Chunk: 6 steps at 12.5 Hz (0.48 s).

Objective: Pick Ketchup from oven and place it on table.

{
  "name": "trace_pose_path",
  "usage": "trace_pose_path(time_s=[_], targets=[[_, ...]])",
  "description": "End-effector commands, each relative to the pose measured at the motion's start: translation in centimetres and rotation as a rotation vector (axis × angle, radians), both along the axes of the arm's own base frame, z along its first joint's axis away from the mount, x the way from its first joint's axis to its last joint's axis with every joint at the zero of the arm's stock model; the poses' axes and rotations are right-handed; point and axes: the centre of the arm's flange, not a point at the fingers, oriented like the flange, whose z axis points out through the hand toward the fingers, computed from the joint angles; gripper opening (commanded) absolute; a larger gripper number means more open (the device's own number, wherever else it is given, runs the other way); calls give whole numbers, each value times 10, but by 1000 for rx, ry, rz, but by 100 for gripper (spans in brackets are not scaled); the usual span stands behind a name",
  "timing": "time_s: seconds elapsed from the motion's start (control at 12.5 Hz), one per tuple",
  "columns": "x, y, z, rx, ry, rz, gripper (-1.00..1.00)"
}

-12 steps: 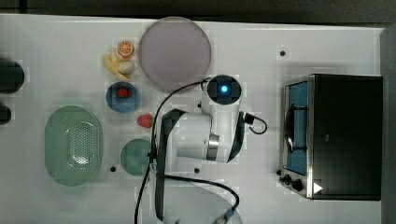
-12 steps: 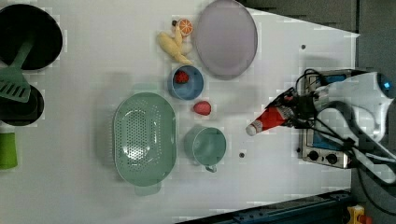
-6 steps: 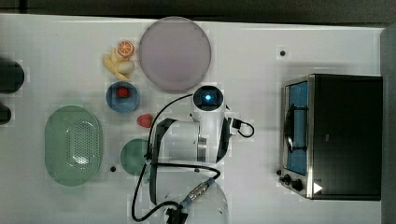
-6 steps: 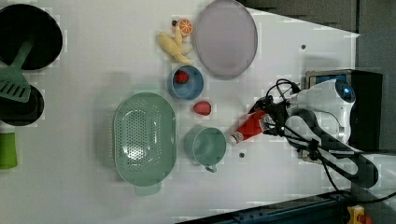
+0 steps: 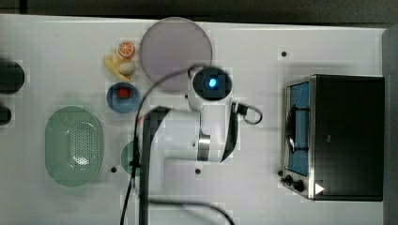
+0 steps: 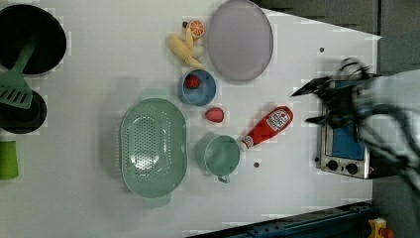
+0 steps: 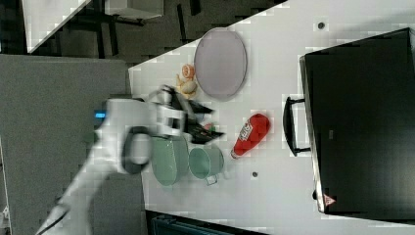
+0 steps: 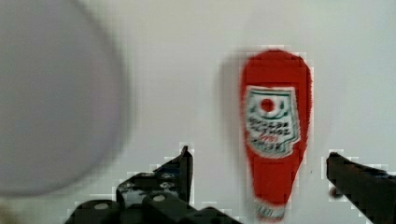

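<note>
The Ketchup (image 6: 267, 126) lies on its side on the white table (image 6: 297, 198), cap toward the green mug, free of any grip. It also lies flat in the right view (image 7: 252, 133) and in the wrist view (image 8: 275, 135). My gripper (image 8: 259, 168) is open, its black fingers (image 8: 180, 172) spread wide to either side of the bottle and raised off it. In the left view the gripper (image 6: 308, 105) is blurred, between the bottle and the oven (image 6: 344, 144). In the top view my arm (image 5: 211, 84) covers the bottle. The oven (image 5: 338, 136) stands at the top view's right.
A green mug (image 6: 220, 154) sits just beside the bottle's cap, with a loose strawberry (image 6: 214, 114) near it. A lilac plate (image 6: 240, 39), a blue bowl (image 6: 198, 88), a green colander (image 6: 153, 146) and toy fruit (image 6: 185, 44) fill the middle. Black pans (image 6: 29, 37) stand at the left view's left.
The gripper carried the Ketchup away from the oven toward the mug, opened and let it go. The bottle now lies on the table and the gripper has pulled up off it.
</note>
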Motion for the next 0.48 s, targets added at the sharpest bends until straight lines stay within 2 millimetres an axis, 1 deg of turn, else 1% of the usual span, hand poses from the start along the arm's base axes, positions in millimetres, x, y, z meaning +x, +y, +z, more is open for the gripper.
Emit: trace_pose_path(time_s=[0.08,0.16,0.24,0.32,0.48], targets=[[21,-8,143,35,-126,-45,100],[20,-8,174,41,-115,-40,100],[19,-9,201,41,-102,-35,100],[17,-10,223,39,-82,-33,100],[8,-14,254,12,-25,-26,100]])
